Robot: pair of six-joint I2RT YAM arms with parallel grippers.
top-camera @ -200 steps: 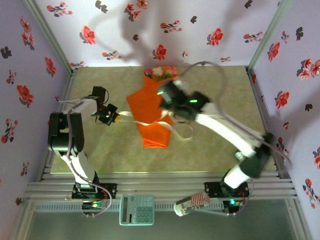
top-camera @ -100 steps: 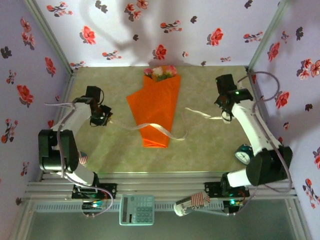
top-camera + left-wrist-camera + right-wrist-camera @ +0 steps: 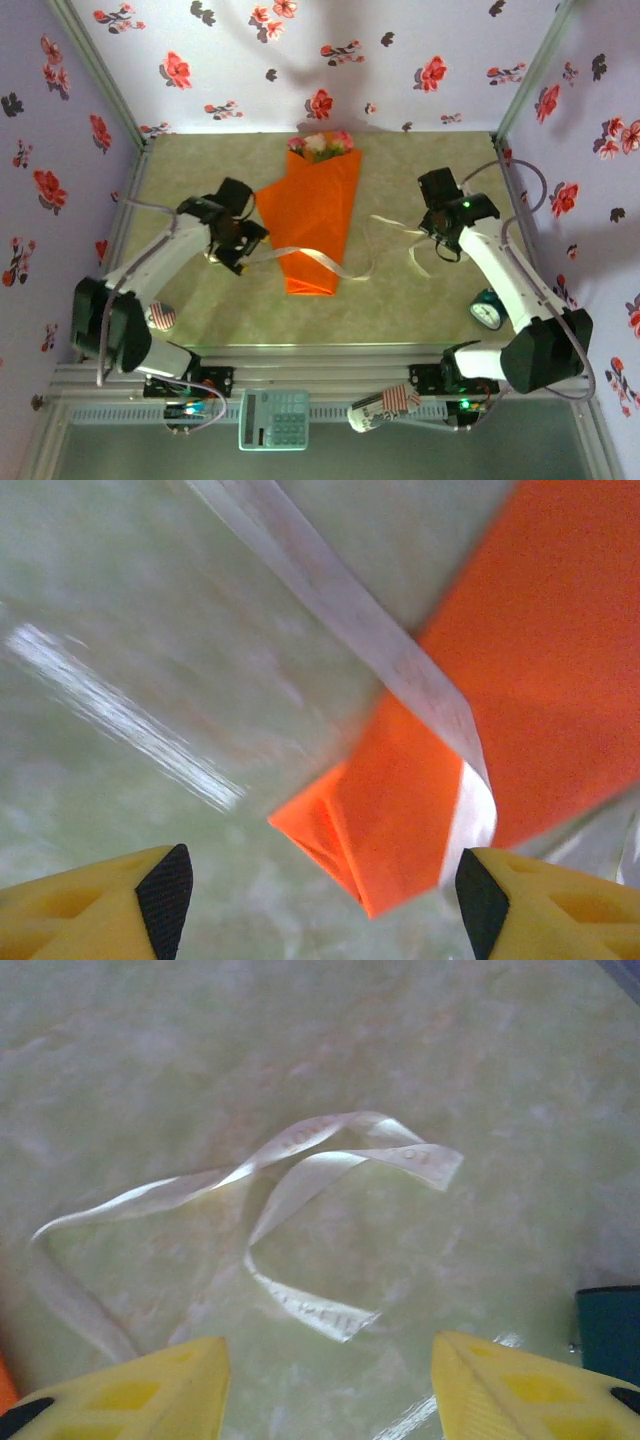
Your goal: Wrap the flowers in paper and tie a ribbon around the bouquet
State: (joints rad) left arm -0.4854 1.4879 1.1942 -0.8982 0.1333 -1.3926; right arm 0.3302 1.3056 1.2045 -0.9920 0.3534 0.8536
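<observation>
Nearly fore-aft bouquet point(image 3: 312, 225), roses point(image 3: 320, 143) far end.

- No legible text anywhere.
- Ribbon point(image 3: 310, 1312): faint printed lettering along the strip in the right wrist view, too blurred to read.
- Calculator point(image 3: 274, 418) at the near edge: keys and display visible from the top view, markings too small to make out.
- Small clock point(image 3: 487, 311) by the right arm: dial too small to read any numerals.
- Striped can point(image 3: 385, 408) near the right base: red-and-white pattern, no readable label.
</observation>
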